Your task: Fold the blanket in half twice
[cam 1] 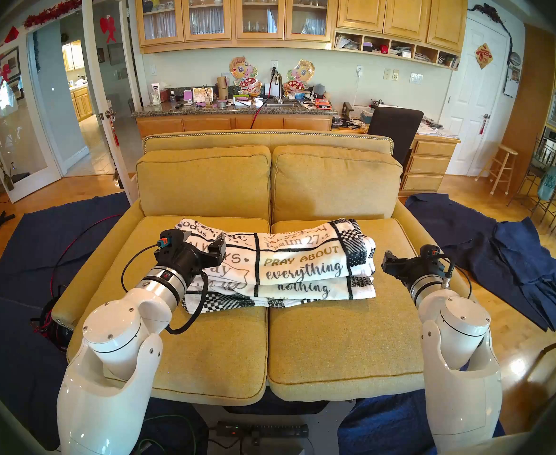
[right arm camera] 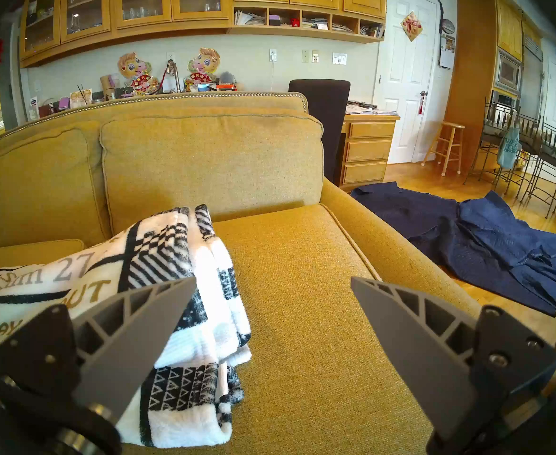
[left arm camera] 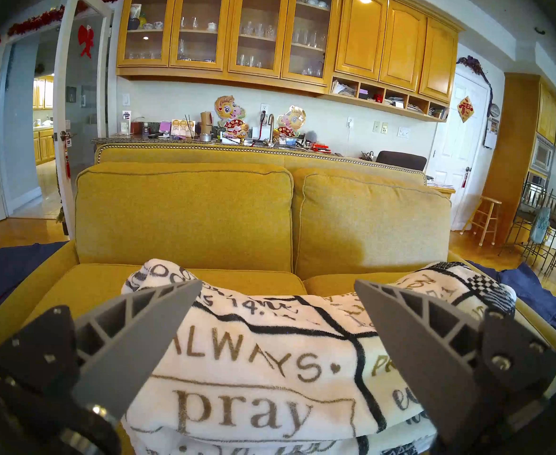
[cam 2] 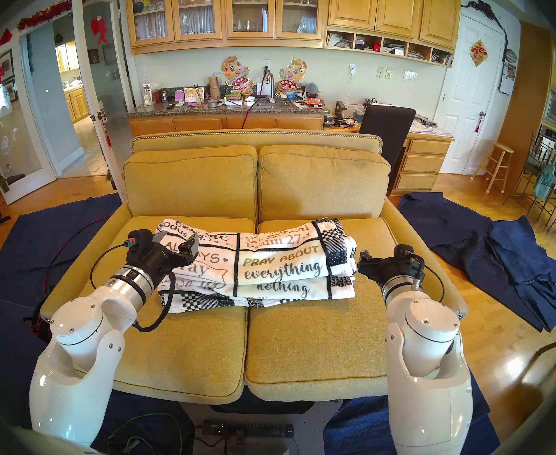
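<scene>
Blanket (cam 1: 289,264) sits folded in a stacked bundle across the seam of the two seat cushions of the yellow sofa (cam 1: 335,339), long axis left-right, several layers showing at the near edge. To me it reads as both folds done, or close to it.

Left gripper (cam 1: 204,244) hovers above the blanket's left end; wrist view shows its fingers (left arm camera: 145,329) spread wide, nothing between them but the fleece underneath, no contact I can confirm. Right gripper (cam 1: 389,264) is just off the blanket's right end, over bare cushion, fingers (right arm camera: 145,329) also wide apart and empty.

My read of the step: release and retreat, or a final tidy. How I'd run it:
- Lift both arms straight up before pulling back, so no fingertip drags the top layer and undoes the fold.
- Left arm's cable (cam 1: 191,316) hangs across the near left corner of the bundle; watch it doesn't snag the checkered border on the way out.
- If tidying: near edges are slightly stepped, the lower layers stick out toward me. Press flat from above rather than pinch; fleece is soft and a pinch would pull one layer only.
- Keep right arm clear of the navy cloths (cam 1: 513,260) on the floor beside the sofa; not our target.
</scene>
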